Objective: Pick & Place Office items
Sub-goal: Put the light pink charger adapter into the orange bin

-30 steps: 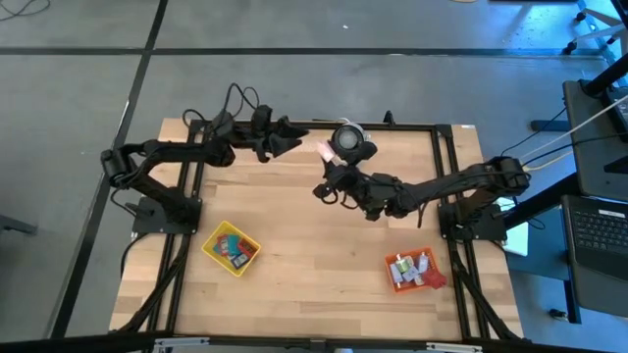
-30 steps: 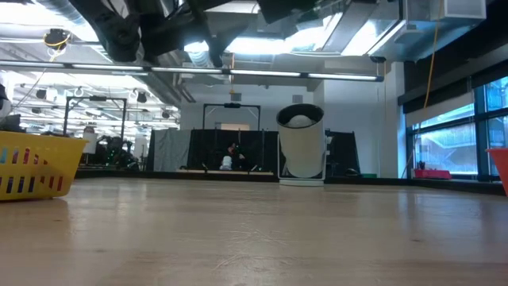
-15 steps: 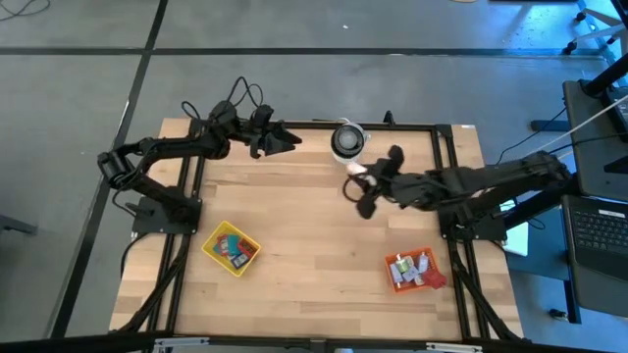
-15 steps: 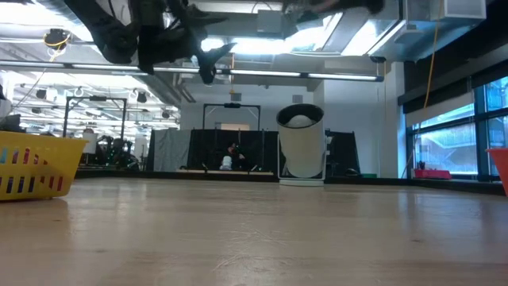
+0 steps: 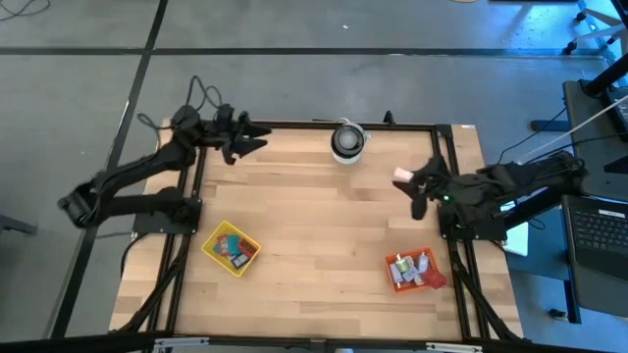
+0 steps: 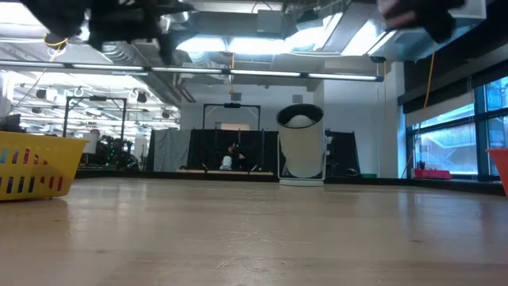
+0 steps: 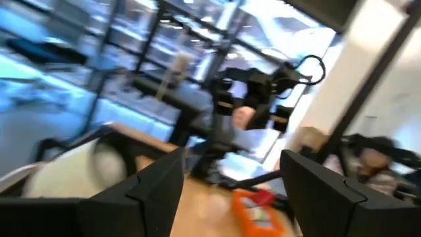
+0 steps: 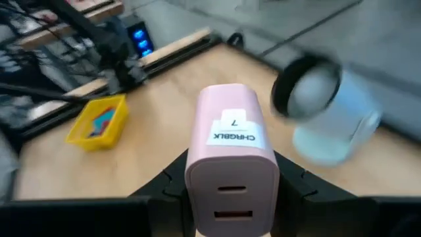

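Observation:
A pink blocky piece [image 8: 230, 155] with a white label is held above the table's right part, my right gripper [image 5: 410, 186] shut on it. In the high view the same pink piece [image 5: 401, 175] shows beside the dark fingers. My left gripper [image 5: 257, 140] hangs open and empty over the table's far left corner; in its wrist view the fingers [image 7: 154, 191] stand wide apart. Several small coloured pieces lie in the yellow tray [image 5: 214, 247] and in the orange tray [image 5: 394, 277]. My right gripper pinches the pink piece by its two long sides [image 8: 195, 178], one finger [image 8: 164, 187] on each. The fingers come from the table's right, slanting a little down. The piece sticks out past the fingertips, label side up, lifted clear of the table.
A white drum-shaped device with a dark-rimmed front stands on the table's far edge, between the two grippers. The yellow tray sits near left, the orange tray near right. Bare wood [image 5: 324, 226] lies between the trays. A black frame rail [image 5: 446, 167] runs under my right arm.
My right gripper has carried the pink piece from beside the white device toward the table's right edge, rolling its wrist on the way; the piece stays clear of the table. My left gripper has drawn back toward the far left corner, still open.

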You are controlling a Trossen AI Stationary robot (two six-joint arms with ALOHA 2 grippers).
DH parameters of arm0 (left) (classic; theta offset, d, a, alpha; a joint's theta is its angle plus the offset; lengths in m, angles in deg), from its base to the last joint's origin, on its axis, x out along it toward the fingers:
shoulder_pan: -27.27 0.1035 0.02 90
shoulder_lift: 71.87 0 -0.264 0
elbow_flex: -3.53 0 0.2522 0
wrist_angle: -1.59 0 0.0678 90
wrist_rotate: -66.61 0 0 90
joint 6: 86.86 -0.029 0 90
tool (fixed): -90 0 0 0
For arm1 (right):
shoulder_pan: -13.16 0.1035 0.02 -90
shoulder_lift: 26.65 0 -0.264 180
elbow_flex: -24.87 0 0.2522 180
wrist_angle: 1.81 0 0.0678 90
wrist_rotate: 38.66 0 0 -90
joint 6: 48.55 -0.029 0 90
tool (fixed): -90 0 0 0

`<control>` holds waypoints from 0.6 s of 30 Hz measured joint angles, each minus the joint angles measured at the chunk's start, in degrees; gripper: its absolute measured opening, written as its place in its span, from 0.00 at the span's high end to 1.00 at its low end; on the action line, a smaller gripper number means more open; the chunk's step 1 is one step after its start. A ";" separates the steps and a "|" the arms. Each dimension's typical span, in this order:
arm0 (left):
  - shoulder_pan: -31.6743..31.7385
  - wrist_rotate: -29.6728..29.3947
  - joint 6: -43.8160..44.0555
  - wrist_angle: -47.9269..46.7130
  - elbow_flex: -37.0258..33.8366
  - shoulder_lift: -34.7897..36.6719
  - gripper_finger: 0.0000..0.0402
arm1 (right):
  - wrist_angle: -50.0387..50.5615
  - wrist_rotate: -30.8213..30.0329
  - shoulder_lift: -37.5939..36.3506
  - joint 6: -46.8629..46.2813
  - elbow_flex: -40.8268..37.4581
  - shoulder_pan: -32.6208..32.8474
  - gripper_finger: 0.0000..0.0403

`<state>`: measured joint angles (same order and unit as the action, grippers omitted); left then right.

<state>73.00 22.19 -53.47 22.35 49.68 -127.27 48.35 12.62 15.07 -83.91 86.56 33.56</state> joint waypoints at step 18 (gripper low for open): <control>-11.58 -34.32 -11.67 -43.51 -3.21 20.30 0.39 | 22.36 17.12 -2.56 -42.40 -6.77 11.82 0.70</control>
<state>61.43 -12.13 -65.14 -21.16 46.48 -106.97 70.71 29.74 12.51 -126.30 79.79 45.38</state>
